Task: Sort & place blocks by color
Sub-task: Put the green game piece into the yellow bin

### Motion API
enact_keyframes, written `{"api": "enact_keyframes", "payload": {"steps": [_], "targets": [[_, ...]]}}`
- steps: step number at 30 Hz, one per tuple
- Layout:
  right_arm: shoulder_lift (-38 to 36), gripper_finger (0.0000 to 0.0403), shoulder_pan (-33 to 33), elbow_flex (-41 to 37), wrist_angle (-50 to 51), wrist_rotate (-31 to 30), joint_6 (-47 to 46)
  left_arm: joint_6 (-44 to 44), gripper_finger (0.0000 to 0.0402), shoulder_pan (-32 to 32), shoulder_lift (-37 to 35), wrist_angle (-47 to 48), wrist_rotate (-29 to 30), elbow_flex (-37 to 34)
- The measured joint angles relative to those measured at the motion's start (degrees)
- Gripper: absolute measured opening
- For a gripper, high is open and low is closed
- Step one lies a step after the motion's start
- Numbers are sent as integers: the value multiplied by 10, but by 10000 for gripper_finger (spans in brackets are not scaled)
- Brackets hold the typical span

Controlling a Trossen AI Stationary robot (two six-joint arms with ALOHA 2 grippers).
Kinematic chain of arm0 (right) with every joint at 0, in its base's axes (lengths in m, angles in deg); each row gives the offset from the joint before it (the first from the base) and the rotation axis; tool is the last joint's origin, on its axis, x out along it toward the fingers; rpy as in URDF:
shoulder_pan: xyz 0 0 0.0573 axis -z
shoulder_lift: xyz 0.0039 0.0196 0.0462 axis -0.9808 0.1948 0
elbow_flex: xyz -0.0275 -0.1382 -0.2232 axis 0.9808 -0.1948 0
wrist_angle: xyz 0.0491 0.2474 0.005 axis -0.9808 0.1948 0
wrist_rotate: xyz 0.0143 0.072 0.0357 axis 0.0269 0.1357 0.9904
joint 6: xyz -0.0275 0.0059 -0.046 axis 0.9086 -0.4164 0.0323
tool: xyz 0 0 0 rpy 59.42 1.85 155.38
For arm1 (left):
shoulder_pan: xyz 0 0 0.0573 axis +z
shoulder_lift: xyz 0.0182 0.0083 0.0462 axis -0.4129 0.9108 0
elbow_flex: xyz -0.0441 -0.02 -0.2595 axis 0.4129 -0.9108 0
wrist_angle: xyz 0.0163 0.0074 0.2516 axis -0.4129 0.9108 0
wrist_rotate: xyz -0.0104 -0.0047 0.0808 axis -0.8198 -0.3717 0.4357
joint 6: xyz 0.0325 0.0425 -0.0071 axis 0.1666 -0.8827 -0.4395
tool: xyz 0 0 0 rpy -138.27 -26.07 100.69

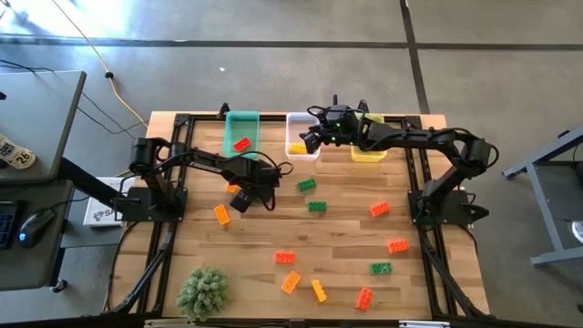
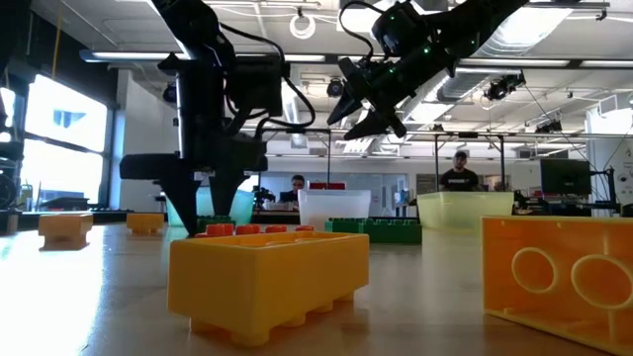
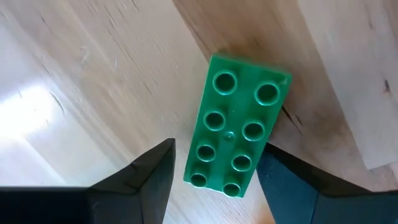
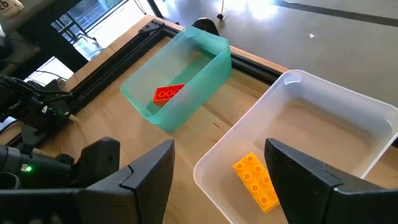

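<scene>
In the left wrist view a green eight-stud block [image 3: 239, 127] lies flat on the wooden table, studs up. My left gripper [image 3: 217, 149] is open and points down over its near end, one finger on each side, with no touch showing. The high view has this gripper [image 1: 242, 199] left of the table's middle, and the arm hides the block there. My right gripper [image 4: 217, 162] is open and holds nothing, hovering over the white bin [image 4: 348, 106], where a yellow-orange block [image 4: 255, 180] lies. A teal bin [image 4: 208, 53] holds a red block [image 4: 168, 93].
Teal [image 1: 241, 123], white [image 1: 301, 120] and yellow [image 1: 368, 153] bins line the far edge. Loose blocks lie about: orange [image 1: 222, 214], green [image 1: 306, 185] [image 1: 317, 207], and several orange, red, yellow and green ones nearer. A green plant [image 1: 202, 292] stands at the near-left corner.
</scene>
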Motion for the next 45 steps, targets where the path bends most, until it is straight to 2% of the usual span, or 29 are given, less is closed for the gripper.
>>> {"api": "enact_keyframes", "payload": {"steps": [3, 9, 13, 18, 25, 33, 40, 45], "targets": [[0, 238, 0, 0, 0, 7, -11, -3, 183, 0, 0, -2, 0, 0], [0, 238, -10, 0, 0, 15, -13, 0, 109, 1, -1, -7, -10, 1], [0, 238, -25, 0, 0, 36, -10, 32, 109, 1, -1, -7, -11, 1], [0, 238, -52, 0, 8, 99, -1, 73, 109, 6, -7, -9, -14, 0], [0, 238, -86, 0, 21, 150, -115, 138, 109, 10, -41, -39, -19, -1], [-1, 238, -118, 0, 17, 163, -247, 195, 109, 10, -84, -75, -11, -1], [-4, 238, -126, 1, -18, 166, -255, 208, 109, 6, -118, -84, 8, -1], [-24, 238, -101, -1, -75, 163, -252, 202, 109, -3, -125, -73, 19, 1]]}}
